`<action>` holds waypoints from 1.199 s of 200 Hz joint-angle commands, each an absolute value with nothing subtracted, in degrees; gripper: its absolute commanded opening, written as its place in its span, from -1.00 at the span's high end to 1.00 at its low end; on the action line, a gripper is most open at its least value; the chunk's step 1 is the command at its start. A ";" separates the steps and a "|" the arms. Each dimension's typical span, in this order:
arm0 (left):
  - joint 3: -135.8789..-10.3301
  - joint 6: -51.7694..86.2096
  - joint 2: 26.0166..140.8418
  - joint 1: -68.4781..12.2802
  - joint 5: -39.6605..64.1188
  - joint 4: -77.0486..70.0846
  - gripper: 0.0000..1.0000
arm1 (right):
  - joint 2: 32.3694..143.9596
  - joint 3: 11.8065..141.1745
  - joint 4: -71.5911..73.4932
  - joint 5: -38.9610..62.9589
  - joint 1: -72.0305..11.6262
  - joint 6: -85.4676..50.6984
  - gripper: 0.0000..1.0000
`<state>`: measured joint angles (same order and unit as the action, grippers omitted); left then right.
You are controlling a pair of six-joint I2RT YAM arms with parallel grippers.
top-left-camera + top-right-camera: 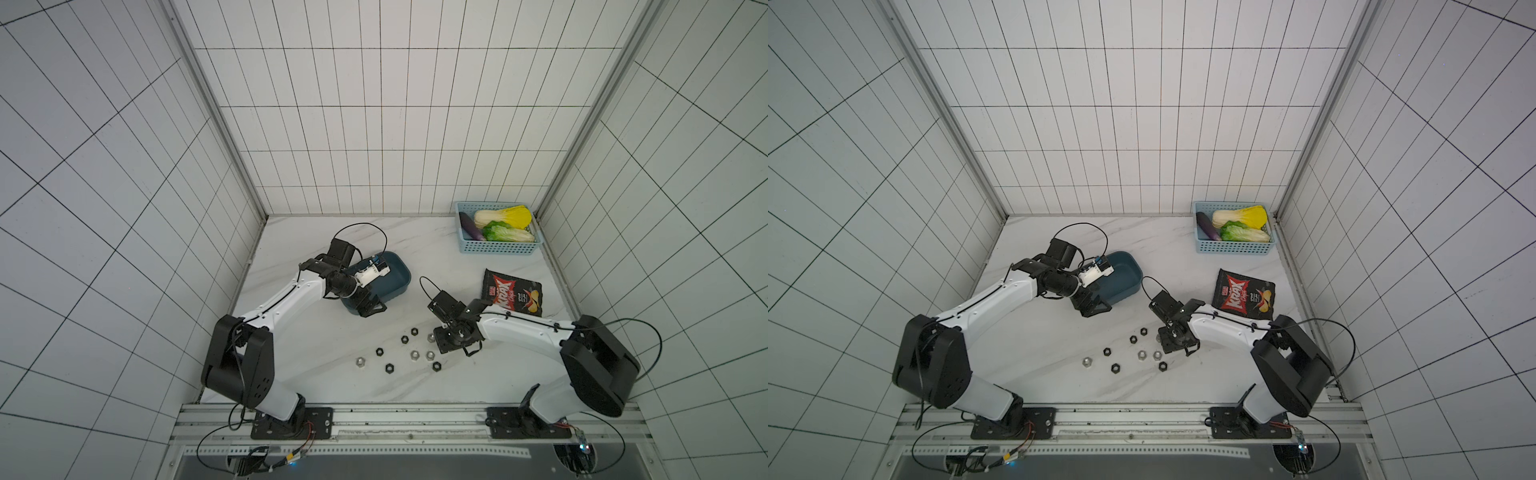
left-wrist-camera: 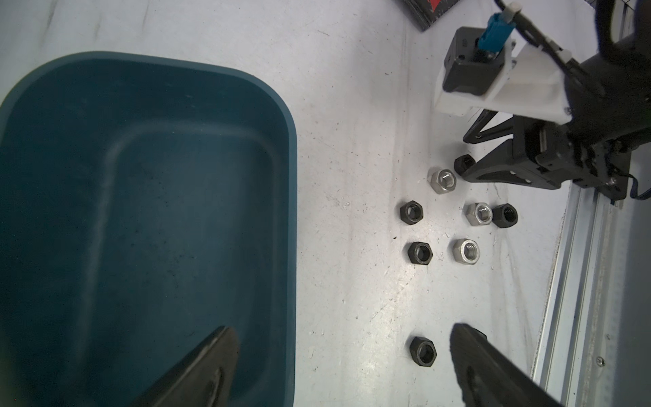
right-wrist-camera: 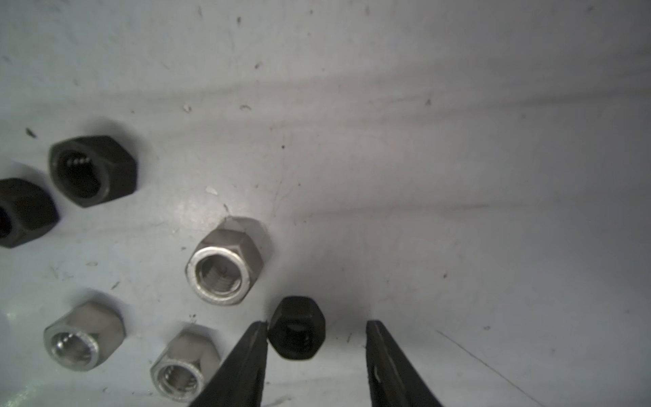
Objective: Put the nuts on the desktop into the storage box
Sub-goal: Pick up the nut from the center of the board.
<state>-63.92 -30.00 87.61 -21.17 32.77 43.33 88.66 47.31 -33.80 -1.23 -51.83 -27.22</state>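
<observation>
1. Our right end effector (image 3: pixel 317 323) stands partly spread around a black nut (image 3: pixel 297 327) on the tabletop (image 3: pixel 440 141). One fingertip touches the nut and the other stands apart from it.
2. Three silver nuts (image 3: pixel 225 264) and two more black nuts (image 3: pixel 93 171) lie beside that end effector, on its touching finger's side.
3. Our left end effector (image 2: pixel 341 327) is spread wide and holds nothing. One finger hangs over the storage box (image 2: pixel 158 211), the other over the tabletop, just beside a black nut (image 2: pixel 422 351).

Left tool (image 2: pixel 343 329) spread wide (angled downward), right tool (image 3: pixel 317 322) low, jaws partly apart.
</observation>
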 commanded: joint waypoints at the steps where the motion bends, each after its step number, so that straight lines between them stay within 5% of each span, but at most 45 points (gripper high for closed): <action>1: -63.46 -30.49 86.68 -20.89 32.34 42.71 -0.96 | 89.11 48.52 -33.62 -2.73 -52.25 -26.83 0.06; 69: -63.53 -29.94 86.74 -20.90 32.93 42.68 -0.96 | 90.81 48.89 -33.68 -3.65 -52.18 -26.28 0.50; 146: -71.99 -18.59 88.66 -20.79 40.26 46.29 -0.96 | 74.21 47.18 -32.57 -9.10 -52.16 -21.65 0.53; 240: -82.45 5.89 96.59 -20.95 80.35 51.10 -0.90 | 57.44 47.92 -8.30 -6.46 -52.45 -11.23 0.52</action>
<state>-80.68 -2.42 94.39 -20.73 65.12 50.76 58.92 47.57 -19.38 -8.62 -51.86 -14.24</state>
